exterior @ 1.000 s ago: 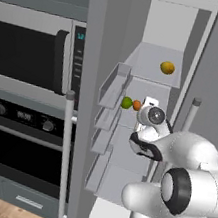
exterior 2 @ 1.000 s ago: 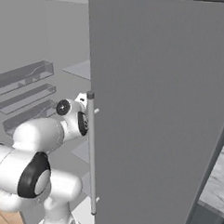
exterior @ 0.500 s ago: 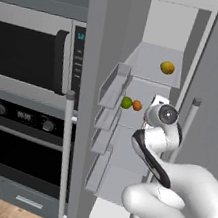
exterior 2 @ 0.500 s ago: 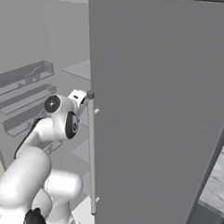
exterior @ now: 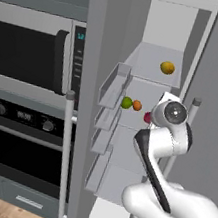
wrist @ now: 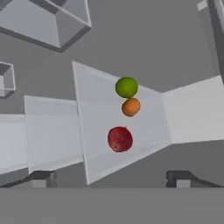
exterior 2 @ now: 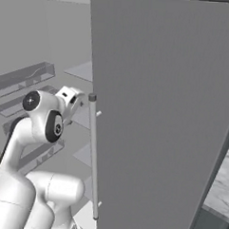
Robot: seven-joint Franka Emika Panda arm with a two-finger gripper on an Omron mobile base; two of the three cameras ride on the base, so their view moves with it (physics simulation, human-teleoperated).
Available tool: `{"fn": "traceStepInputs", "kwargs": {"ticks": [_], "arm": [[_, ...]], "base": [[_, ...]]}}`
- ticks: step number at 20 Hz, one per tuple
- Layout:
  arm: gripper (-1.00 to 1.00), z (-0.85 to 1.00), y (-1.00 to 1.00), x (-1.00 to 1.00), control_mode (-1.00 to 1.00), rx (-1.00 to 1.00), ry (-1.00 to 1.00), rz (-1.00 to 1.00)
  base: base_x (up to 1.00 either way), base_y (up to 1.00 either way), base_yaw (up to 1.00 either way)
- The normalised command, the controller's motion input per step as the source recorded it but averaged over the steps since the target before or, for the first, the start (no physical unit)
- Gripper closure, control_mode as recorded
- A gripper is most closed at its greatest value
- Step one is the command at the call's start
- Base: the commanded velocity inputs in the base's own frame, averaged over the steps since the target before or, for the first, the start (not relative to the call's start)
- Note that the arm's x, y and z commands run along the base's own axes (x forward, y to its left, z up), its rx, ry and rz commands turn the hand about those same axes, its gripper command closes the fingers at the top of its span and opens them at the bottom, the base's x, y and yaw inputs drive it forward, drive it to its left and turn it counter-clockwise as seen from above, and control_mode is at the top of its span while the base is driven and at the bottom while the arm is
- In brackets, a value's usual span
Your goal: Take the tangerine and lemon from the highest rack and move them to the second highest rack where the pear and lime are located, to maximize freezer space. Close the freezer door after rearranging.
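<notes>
The freezer (exterior: 151, 83) is standing with its door (exterior: 89, 102) swung wide open, the door's inner bins facing the shelves, and the white arm (exterior: 163, 141) is reaching up from the lower right toward the compartment. In the right base view the arm's gripper is sitting just beside the tall grey panel (exterior 2: 164, 114) and its long handle (exterior 2: 92, 158).

On the highest rack (exterior: 152, 63) a yellow lemon (exterior: 167, 67) is lying alone, toward the right side. On the second highest rack (exterior: 144, 94) three fruits are sitting in a row — a green lime (exterior: 127, 102), an orange tangerine (exterior: 137, 105) touching or almost touching it, and a red, pear-like fruit (exterior: 147, 118) partly hidden behind the arm's wrist.

In the hand view the same three are lining up on the pale shelf: lime (wrist: 127, 87), tangerine (wrist: 131, 106) just beside it, red fruit (wrist: 120, 139) a little apart and nearest the camera.

The gripper (wrist: 109, 177) is hanging in front of that shelf with its two dark fingertips (wrist: 41, 177) spread wide apart at the bottom of the hand view — nothing is sitting between them.
</notes>
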Motion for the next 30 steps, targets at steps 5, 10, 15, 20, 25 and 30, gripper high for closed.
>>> {"fn": "traceStepInputs", "kwargs": {"ticks": [5, 10, 15, 20, 25, 30], "arm": [[-1.00, 0.72, 0.00, -0.18, -1.00, 0.00, 0.00, -0.20], [-1.00, 0.68, 0.00, 0.05, -1.00, 0.00, 0.07, -0.23], [-1.00, 0.38, 0.00, 0.32, -1.00, 0.00, 0.02, -0.12], [-1.00, 0.10, -0.04, 0.38, -1.00, 0.00, -0.03, -0.01], [-1.00, 0.11, -0.11, 0.46, -1.00, 0.00, -0.01, -0.02], [-1.00, 0.12, -0.16, 0.46, -1.00, 0.00, 0.00, -0.07]], "base": [[0.00, 0.00, 0.00], [0.00, 0.00, 0.00], [0.00, 0.00, 0.00], [0.00, 0.00, 0.00], [0.00, 0.00, 0.00], [0.00, 0.00, 0.00]]}}
